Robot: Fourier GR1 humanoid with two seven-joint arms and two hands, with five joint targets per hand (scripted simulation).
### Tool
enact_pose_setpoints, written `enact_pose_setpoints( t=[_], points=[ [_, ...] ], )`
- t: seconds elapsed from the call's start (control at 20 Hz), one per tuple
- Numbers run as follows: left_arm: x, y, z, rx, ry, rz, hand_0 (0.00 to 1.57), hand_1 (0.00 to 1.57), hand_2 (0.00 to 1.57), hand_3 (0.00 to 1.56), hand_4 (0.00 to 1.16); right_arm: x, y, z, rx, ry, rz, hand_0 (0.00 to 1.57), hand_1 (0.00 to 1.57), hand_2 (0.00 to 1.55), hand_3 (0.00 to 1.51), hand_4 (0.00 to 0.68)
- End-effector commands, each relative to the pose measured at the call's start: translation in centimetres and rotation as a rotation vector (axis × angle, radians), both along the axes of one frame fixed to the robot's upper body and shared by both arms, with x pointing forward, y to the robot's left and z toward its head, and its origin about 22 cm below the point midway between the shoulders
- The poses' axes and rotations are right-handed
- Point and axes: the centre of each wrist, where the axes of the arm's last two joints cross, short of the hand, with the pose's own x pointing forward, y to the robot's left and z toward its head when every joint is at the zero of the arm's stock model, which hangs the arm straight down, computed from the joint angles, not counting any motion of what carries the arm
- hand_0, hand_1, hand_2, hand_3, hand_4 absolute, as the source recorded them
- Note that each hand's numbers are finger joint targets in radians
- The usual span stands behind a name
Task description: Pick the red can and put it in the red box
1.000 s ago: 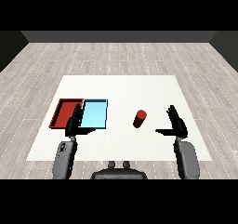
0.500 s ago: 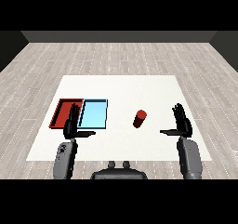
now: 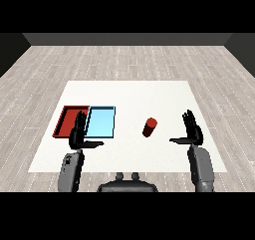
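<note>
No legible text or markings anywhere.

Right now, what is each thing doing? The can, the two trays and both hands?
red can: standing on the table, upright, nothing touching it.
red tray: flat on the table, nothing in it.
light blue tray: flat beside the red tray, nothing in it.
left hand: open, fingers straight, holding nothing.
right hand: open, fingers straight, apart from the can.

White tabletop (image 3: 129,92) on a grey plank floor (image 3: 124,60). On it: red tray (image 3: 67,120) at left, light blue tray (image 3: 101,122) just beside it on the right; red can (image 3: 149,127) upright, well apart, right of centre
</note>
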Motion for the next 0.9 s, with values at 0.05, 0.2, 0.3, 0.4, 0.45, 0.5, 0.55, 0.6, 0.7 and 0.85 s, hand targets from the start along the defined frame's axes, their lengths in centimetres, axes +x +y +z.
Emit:
enact_pose_setpoints(
  t=[0.05, 0.2, 0.3, 0.4, 0.45, 0.5, 0.55, 0.6, 0.7, 0.85],
  points=[
    [0.3, 1.1, 0.7, -0.011, -0.002, -0.015, 0.00, 0.00, 0.00, 0.00, 0.00, 0.1, -0.1, 0.7, 0.041, 0.036, 0.037, 0.00, 0.00, 0.00, 0.00, 0.000],
    [-0.2, 0.1, -0.5, -0.037, -0.015, -0.004, 0.00, 0.00, 0.00, 0.00, 0.00, 2.0, 2.0, 0.5, 0.054, 0.065, 0.028, 0.00, 0.00, 0.00, 0.00, 0.000],
    [0.2, 0.7, 0.4, -0.022, -0.006, -0.016, 0.00, 0.00, 0.00, 0.00, 0.00, 0.4, 2.2, -0.9, 0.052, 0.063, 0.020, 0.00, 0.00, 0.00, 0.00, 0.000],
    [-0.4, 0.3, 1.0, -0.028, -0.011, -0.002, 0.00, 0.00, 0.00, 0.00, 0.00, 2.7, 4.3, -0.4, 0.070, 0.080, 0.055, 0.00, 0.00, 0.00, 0.00, 0.000],
    [-0.7, 0.5, -0.2, -0.027, -0.023, 0.004, 0.00, 0.00, 0.00, 0.00, 0.00, 3.5, 2.8, -0.5, 0.081, 0.095, 0.055, 0.00, 0.00, 0.00, 0.00, 0.000],
    [0.5, 1.0, -0.4, -0.035, -0.037, 0.027, 0.00, 0.00, 0.00, 0.00, 0.00, 3.1, 2.1, -1.2, 0.075, 0.106, 0.076, 0.00, 0.00, 0.00, 0.00, 0.000],
    [-0.6, 0.2, 0.7, -0.042, -0.022, 0.001, 0.00, 0.00, 0.00, 0.00, 0.00, 2.6, 3.1, -2.3, 0.074, 0.106, 0.045, 0.00, 0.00, 0.00, 0.00, 0.000],
    [0.7, 1.1, -0.7, -0.042, -0.018, 0.003, 0.00, 0.00, 0.00, 0.00, 0.00, 3.0, 4.9, -3.3, 0.078, 0.137, 0.057, 0.00, 0.00, 0.00, 0.00, 0.000],
    [0.9, 0.1, 0.5, -0.025, -0.015, -0.008, 0.00, 0.00, 0.00, 0.00, 0.00, 2.5, 3.6, -2.4, 0.092, 0.101, 0.050, 0.00, 0.00, 0.00, 0.00, 0.000],
    [0.0, 1.6, 1.3, -0.022, -0.013, -0.008, 0.00, 0.00, 0.00, 0.00, 0.00, 2.5, 6.3, -2.8, 0.103, 0.142, 0.081, 0.00, 0.00, 0.00, 0.00, 0.000]
  ],
)
